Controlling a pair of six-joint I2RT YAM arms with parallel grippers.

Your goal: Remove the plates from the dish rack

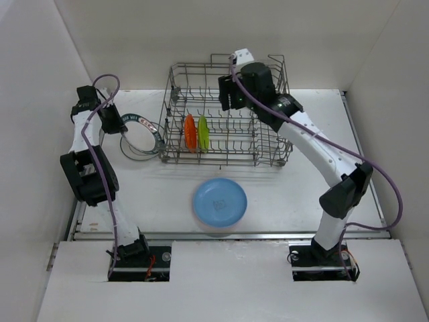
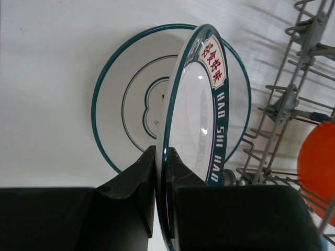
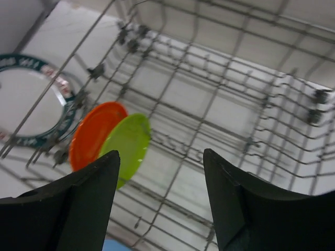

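Observation:
The dish rack (image 1: 268, 144) stands at the back middle, with a small orange plate (image 1: 190, 131) and a green plate (image 1: 203, 133) upright in its left end. My left gripper (image 2: 161, 151) is shut on the rim of a teal-rimmed white plate (image 2: 199, 115), holding it on edge just left of the rack (image 2: 293, 104), above another teal-rimmed plate (image 2: 131, 99) lying flat on the table. My right gripper (image 3: 161, 157) hangs open and empty over the rack's middle (image 3: 225, 110), right of the orange (image 3: 94, 133) and green (image 3: 128, 144) plates.
A light blue plate (image 1: 220, 201) lies flat on the table in front of the rack. White walls close in the table on the left, back and right. The right arm (image 1: 322, 151) reaches over the rack's right end.

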